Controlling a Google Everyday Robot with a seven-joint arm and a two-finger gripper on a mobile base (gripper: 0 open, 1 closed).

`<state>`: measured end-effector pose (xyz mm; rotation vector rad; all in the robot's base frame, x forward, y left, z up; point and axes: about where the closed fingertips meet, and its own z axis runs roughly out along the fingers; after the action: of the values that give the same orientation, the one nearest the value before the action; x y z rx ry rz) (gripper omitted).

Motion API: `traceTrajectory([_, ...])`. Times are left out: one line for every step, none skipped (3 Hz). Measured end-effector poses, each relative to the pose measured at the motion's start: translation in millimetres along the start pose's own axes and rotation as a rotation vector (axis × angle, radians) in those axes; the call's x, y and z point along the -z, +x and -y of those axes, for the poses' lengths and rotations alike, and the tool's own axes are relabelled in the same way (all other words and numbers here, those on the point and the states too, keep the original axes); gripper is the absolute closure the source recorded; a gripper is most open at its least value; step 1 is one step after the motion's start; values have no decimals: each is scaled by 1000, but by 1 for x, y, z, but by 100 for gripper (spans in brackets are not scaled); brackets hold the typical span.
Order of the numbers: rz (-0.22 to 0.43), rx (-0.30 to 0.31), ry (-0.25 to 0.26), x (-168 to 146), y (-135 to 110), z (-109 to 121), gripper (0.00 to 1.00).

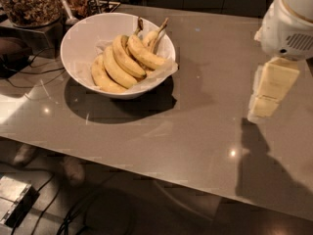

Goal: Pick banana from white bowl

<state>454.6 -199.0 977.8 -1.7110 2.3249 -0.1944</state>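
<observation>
Several curved yellow bananas (146,57), jaws far right.

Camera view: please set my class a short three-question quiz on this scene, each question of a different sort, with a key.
1. True or false: the curved yellow bananas lie inside the large round glossy white bowl.
2. Where is the robot's cream-coloured gripper? A: inside the bowl. B: above the smooth grey table at the picture's right, apart from the bowl. C: gripping a banana.
3. Which container stands beyond the bowl, at the picture's top left?

Key: 1 true. 2 B. 3 the glass jar of brown nuts.
</observation>
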Motion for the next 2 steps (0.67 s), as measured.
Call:
traceTrajectory([-89,18,-16,-19,-39,9,0])
traceTrajectory([-72,16,2,-19,-45,13,0])
